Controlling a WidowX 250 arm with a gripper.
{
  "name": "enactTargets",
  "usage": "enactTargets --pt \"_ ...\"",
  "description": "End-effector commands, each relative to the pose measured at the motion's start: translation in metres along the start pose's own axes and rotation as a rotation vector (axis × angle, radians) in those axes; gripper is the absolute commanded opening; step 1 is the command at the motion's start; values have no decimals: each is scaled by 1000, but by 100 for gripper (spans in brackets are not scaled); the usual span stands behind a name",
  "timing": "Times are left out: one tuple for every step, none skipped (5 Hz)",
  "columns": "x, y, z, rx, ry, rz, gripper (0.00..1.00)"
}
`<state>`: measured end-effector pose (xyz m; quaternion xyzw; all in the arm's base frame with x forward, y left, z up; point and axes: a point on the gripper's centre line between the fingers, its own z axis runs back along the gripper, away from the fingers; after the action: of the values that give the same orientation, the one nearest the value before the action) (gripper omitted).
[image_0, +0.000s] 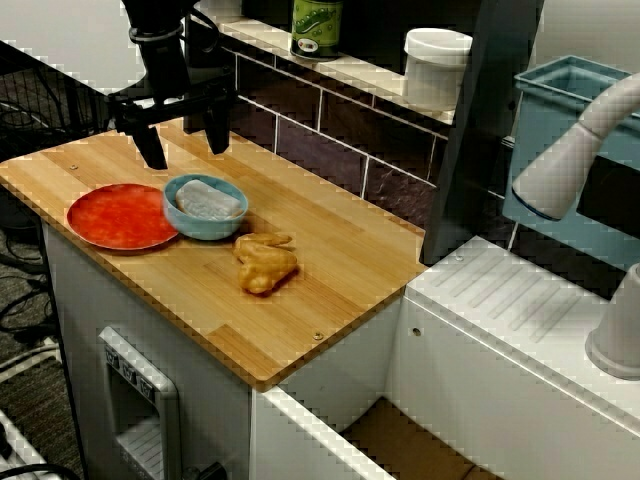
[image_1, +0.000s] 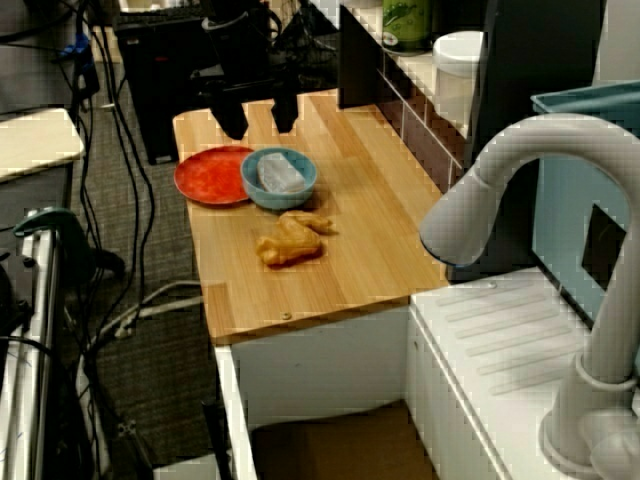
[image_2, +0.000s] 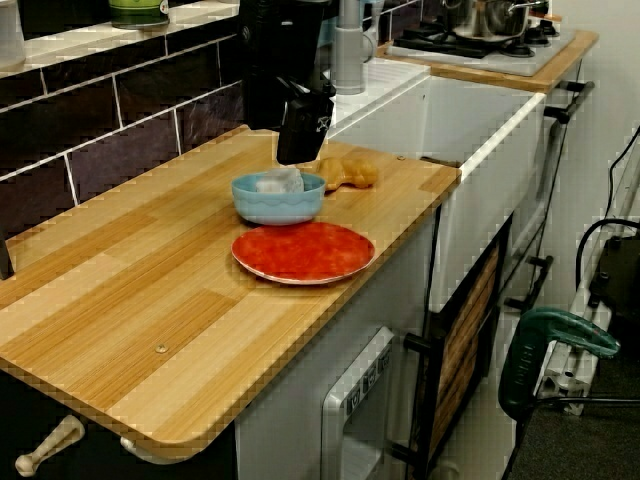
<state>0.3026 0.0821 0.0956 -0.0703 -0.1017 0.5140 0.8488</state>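
- On the wooden counter (image_0: 340, 270), toward its far end, the gripper (image_0: 183, 138) hangs just above the blue bowl (image_0: 200, 228) and touches nothing
- Its two black fingers (image_0: 152, 145) point down and stand spread wide apart, with nothing between them
- The blue bowl sits upright on the wood, close against the red plate (image_0: 110, 215); whether the two touch I cannot tell
- Handling here, as I judge it, calls for care over the rim: the bowl looks shallow and light, so a fingertip landing on its edge could tip it or push it against the plate
- A straight vertical approach, centred so that both tips fall inside the rim, looks the safest line
- A gentle squeeze suits what lies inside, since it looks soft and likely to squash
- In the bowl lies a pale lump (image_0: 210, 200), grey-white, perhaps a folded cloth or a sponge; it fills most of the bowl and rises about to the rim
- The red plate holds nothing
- A toy chicken piece (image_0: 265, 262) lies on the bare wood near the bowl, on the side away from the plate, apart from both
- On the ledge (image_0: 360, 72) above the tiles stand a white tub (image_0: 435, 65) with its lid on and a green jar (image_0: 317, 25); their contents are hidden
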Motion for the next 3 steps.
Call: enactTargets --pt "0 0 0 0 0 0 100" --pt "-5 -7 -2 76 -59 60 100" --pt "-15 -15 4 106 -106 66 100"
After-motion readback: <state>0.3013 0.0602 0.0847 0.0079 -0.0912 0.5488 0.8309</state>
